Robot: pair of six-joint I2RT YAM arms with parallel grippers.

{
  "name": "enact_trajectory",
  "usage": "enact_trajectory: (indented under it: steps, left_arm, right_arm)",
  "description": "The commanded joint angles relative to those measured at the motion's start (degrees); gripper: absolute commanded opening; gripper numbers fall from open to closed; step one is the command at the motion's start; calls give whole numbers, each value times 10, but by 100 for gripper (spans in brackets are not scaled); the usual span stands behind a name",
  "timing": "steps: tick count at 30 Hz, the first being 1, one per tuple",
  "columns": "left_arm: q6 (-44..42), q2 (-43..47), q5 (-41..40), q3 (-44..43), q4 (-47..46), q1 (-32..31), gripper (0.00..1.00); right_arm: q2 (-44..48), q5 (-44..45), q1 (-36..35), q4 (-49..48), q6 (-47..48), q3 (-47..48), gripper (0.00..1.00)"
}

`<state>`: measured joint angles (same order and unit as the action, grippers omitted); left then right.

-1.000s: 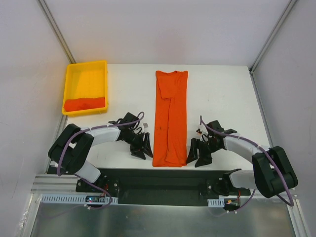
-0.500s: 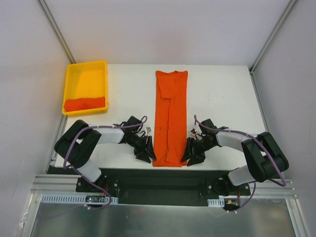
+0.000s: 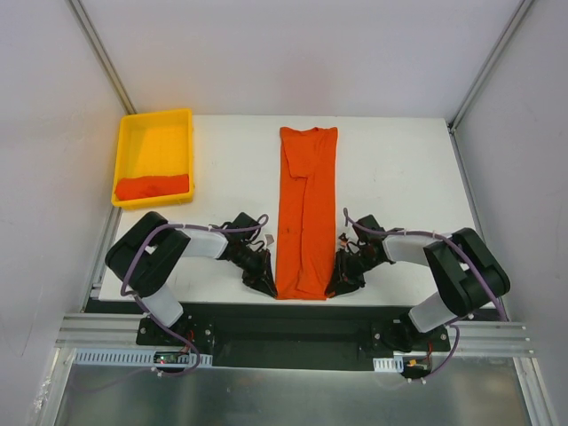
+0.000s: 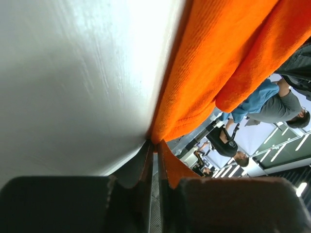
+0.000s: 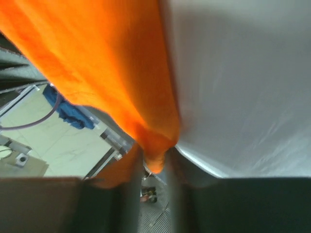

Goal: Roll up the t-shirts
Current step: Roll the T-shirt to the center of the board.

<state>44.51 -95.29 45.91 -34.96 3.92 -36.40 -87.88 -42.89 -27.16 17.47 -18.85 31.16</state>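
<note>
Your folded t-shirt (image 3: 306,204) lies as long strip down frame centre, near hem just short of table (image 3: 399,160) front edge. White tabletop runs wide on both sides. Second t-shirt (image 3: 153,186) sits in yellow tray (image 3: 155,133), upper left. Your left gripper (image 3: 264,282) pinches hem's lower-left corner, jaws nearly together. Right gripper (image 3: 343,282) clamps lower-right corner likewise.

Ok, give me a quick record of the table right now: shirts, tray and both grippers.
folded t-shirt: long orange strip lying flat on the table, near end at its front edge
second t-shirt: bundled in the yellow tray, far left
left gripper: shut on the strip's near left corner
right gripper: near right corner between its fingers, grip unclear
</note>
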Motion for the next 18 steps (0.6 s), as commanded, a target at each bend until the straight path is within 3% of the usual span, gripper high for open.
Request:
enact_trajectory:
  steps: [1, 5, 18]
  left_arm:
    - [-8, -10, -38, -14, 8, -2, 1]
    - [-12, 1, -31, -25, 6, 5, 0]
    - [-36, 77, 14, -33, 5, 45, 0]
  right_arm:
    - [-5, 45, -5, -37, 1, -9, 11]
    - [27, 36, -4, -18, 2, -10, 1]
    - [87, -31, 33, -31, -27, 3, 1]
